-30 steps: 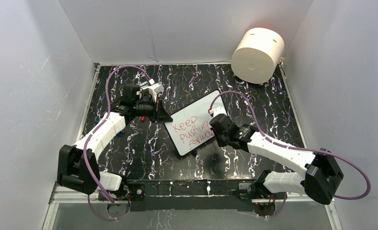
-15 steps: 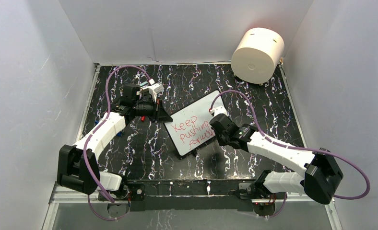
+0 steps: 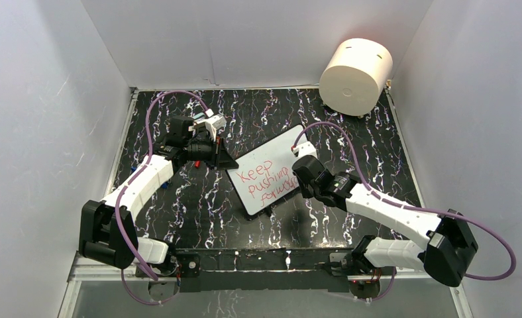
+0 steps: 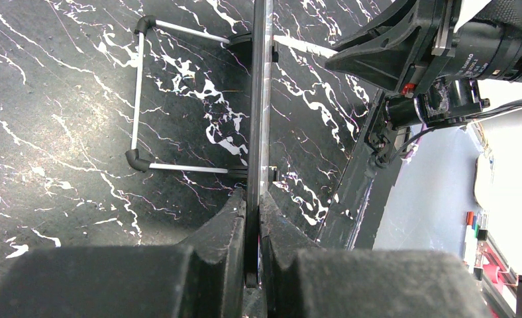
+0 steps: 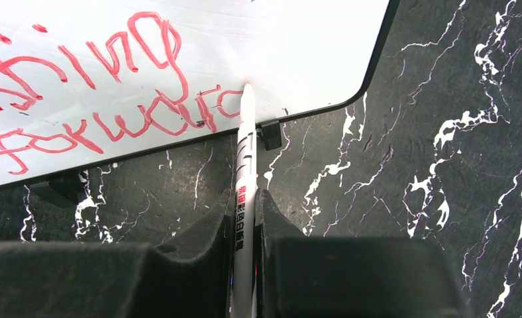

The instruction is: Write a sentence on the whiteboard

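Note:
The whiteboard [image 3: 276, 150] lies slanted at the table's middle, with the red sentence [image 3: 266, 180] "Keep pushing forward" on it in three lines. My left gripper [image 3: 230, 162] is shut on its left corner. In the left wrist view the whiteboard [image 4: 261, 99] runs edge-on between the left gripper's [image 4: 252, 207] jaws. My right gripper [image 3: 297, 177] is over the board's right side, shut on a white marker [image 5: 244, 159]. The marker's tip touches the whiteboard [image 5: 291, 40] at the end of the sentence [image 5: 112, 99], by its last word. The right gripper [image 5: 245, 200] clamps the barrel.
A cream cylinder [image 3: 356, 68] stands at the back right corner. Small blue and red items [image 3: 167, 183] lie under my left forearm. White walls close in the black marbled table [image 3: 351, 132] on three sides. The board's wire stand [image 4: 138, 99] sticks out behind it.
My right wrist has risen a little, marker still in its grip. The left arm and the board have not moved.

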Motion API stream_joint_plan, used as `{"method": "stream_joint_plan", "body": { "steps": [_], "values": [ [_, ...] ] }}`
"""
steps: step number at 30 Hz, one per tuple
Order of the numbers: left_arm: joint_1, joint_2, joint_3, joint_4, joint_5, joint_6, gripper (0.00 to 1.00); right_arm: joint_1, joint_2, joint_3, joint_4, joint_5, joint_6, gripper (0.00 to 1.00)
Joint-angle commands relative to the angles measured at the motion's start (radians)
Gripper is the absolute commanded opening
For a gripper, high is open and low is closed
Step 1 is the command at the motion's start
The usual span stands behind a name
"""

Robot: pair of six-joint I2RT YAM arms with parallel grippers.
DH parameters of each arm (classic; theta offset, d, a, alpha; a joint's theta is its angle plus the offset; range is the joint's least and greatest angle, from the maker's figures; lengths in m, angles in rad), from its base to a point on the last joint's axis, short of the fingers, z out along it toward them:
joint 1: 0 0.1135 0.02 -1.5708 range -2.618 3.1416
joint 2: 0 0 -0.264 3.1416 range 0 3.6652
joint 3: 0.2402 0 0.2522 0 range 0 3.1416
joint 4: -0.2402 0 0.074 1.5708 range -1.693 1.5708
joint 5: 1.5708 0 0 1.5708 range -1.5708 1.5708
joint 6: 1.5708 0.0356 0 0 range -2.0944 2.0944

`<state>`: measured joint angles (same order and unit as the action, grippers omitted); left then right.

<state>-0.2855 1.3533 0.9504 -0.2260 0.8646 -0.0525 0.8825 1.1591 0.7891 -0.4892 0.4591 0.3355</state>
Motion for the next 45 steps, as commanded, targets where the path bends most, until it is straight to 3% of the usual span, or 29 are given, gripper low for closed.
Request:
{"method": "stream_joint_plan", "body": {
  "steps": [1, 20, 45],
  "values": [
    [-0.005, 0.047, -0.02, -0.079, -0.164, 0.048, 0.0, -0.006, -0.029, 0.028, 0.051, 0.033, -0.017, 0.0],
    [-0.004, 0.047, -0.02, -0.08, -0.163, 0.048, 0.0, -0.007, 0.007, 0.077, 0.089, 0.037, -0.06, 0.0],
    [-0.005, 0.046, -0.02, -0.08, -0.164, 0.048, 0.0, -0.008, 0.025, 0.021, 0.002, -0.016, -0.008, 0.0]
  ]
}}
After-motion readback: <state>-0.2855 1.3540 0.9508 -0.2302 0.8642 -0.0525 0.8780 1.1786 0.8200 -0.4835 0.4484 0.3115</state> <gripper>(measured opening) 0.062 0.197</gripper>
